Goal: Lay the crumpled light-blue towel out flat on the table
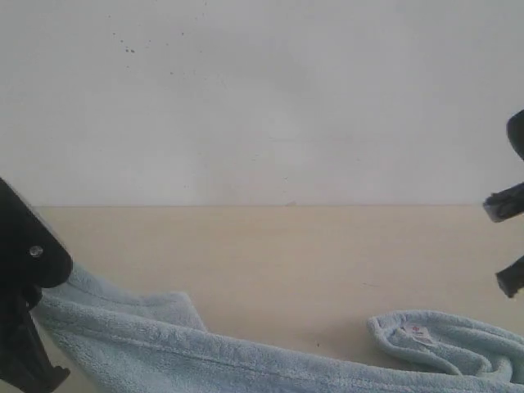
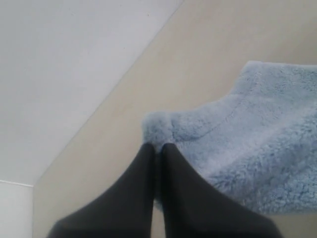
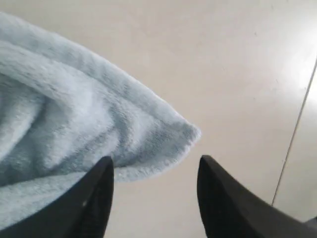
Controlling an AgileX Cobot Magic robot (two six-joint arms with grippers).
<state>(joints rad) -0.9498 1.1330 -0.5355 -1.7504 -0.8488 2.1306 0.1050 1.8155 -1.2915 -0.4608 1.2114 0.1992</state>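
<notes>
while the towel [image 1: 205, 356] lay strung out along the near part of the table [image 1: 286, 246], its long axis ran side to side across the exterior view. one end climbed toward the left gripper [image 2: 158, 148] and the other ran off the right edge of the picture. it was not flat: a ridge ran along its length, and the left end sat raised in a hump. the right end was folded back on itself, with the small white label [image 1: 417, 332] facing up near that fold.

over on the left, the jaws were closed tight together and a fluffy corner of the towel was pinched right at their tips. the rest of the cloth fell away to one side of them.

on the right, the right gripper [image 3: 156, 161] stood with its jaws wide apart and gripped nothing. in its wrist view a rounded corner of the towel pointed into the gap, with one finger [image 3: 96, 193] over the cloth. whether it touched, i could not tell. in the exterior view it hung above the folded end. bare table stretched back to the white wall [image 1: 262, 98].
</notes>
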